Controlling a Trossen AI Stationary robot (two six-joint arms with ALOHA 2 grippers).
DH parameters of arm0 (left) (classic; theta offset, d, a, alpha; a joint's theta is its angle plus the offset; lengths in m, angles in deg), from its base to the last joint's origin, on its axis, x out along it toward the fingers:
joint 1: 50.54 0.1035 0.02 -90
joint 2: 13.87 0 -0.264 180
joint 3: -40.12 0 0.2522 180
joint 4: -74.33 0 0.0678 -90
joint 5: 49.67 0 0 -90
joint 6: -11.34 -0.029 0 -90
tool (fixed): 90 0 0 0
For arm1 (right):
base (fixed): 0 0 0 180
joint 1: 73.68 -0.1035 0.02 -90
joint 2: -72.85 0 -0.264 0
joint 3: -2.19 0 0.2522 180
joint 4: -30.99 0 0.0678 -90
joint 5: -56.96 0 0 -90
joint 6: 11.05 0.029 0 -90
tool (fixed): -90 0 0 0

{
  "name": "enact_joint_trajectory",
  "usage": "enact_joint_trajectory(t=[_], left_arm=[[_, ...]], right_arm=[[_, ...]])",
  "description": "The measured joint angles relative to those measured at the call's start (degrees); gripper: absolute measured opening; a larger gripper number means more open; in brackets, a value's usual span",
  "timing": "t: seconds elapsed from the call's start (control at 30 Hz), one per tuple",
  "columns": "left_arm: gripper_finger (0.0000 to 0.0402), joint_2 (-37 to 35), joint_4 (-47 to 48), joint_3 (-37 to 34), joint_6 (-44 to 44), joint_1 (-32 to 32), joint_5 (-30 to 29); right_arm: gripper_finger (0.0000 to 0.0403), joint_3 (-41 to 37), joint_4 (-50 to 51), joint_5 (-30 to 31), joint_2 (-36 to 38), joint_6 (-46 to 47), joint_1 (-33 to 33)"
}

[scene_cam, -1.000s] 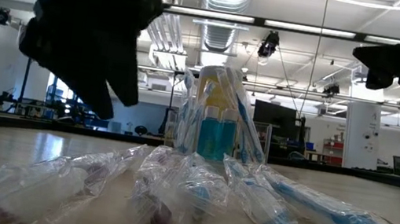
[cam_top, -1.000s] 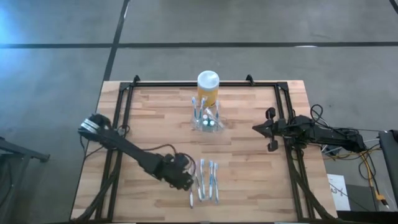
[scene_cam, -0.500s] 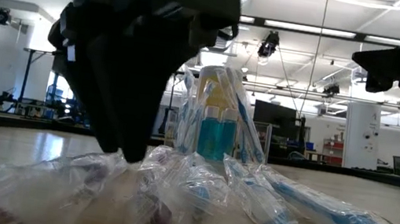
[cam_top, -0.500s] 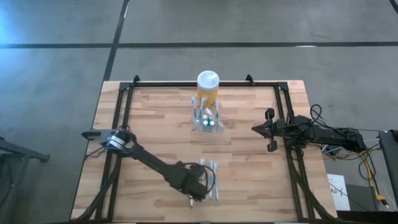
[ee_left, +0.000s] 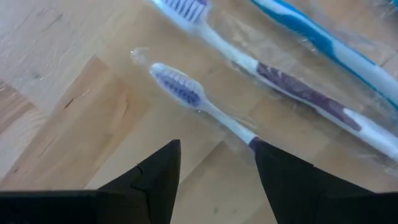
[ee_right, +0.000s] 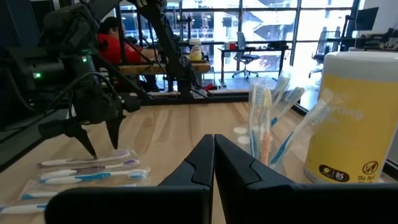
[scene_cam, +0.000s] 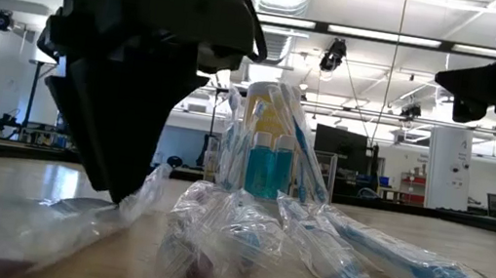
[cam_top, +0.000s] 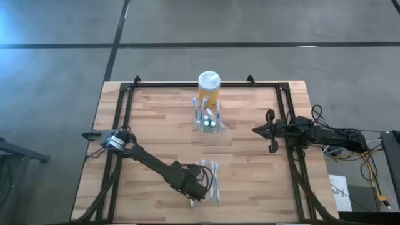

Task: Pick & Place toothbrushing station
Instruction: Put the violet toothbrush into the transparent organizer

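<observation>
Toothbrushes in crinkly clear wrappers (cam_top: 209,181) lie in a row near the front edge of the light wooden desk (cam_top: 156,137), and I have the left tool (cam_top: 195,195) down over the outermost one, a white brush with a purple grip and bristles (ee_left: 205,106), its fingers apart and the handle running under the right one. That brush's long axis runs front to back on the desk; from the wrist view its head points away from the tool. My worry is the wrapper: it is slippery and overlaps its neighbours, so closing here could pinch only film, or drag the next brush along. The small see-through plastic holder (cam_top: 207,120) sits well apart, mid-desk toward the back, just in front of the yellow jar with a white lid (cam_top: 209,87), already bristling with upright brushes that a careless drop could knock. The right tool (cam_top: 270,130) waits at the right side, fingers pressed together, holding nothing.
</observation>
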Motion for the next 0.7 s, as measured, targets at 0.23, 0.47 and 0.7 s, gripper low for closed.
enact_joint_trajectory(t=[0.23, 0.47, 0.7], left_arm=[[0.0213, -0.1, 0.1, -1.6, -2.0, 0.0, 1.6], [0.0213, -1.3, 12.4, -2.0, -3.8, 0.0, 3.0], [0.0213, -5.0, 9.6, -1.6, 0.2, 0.0, 3.1]], right_arm=[[0.0008, 0.0, 1.1, 0.0, -0.3, 0.5, 0.0], [0.0008, 0.0, 1.1, 0.0, -0.3, 0.8, 0.0], [0.0008, 0.0, 1.1, 0.1, -0.3, 0.5, 0.0]])
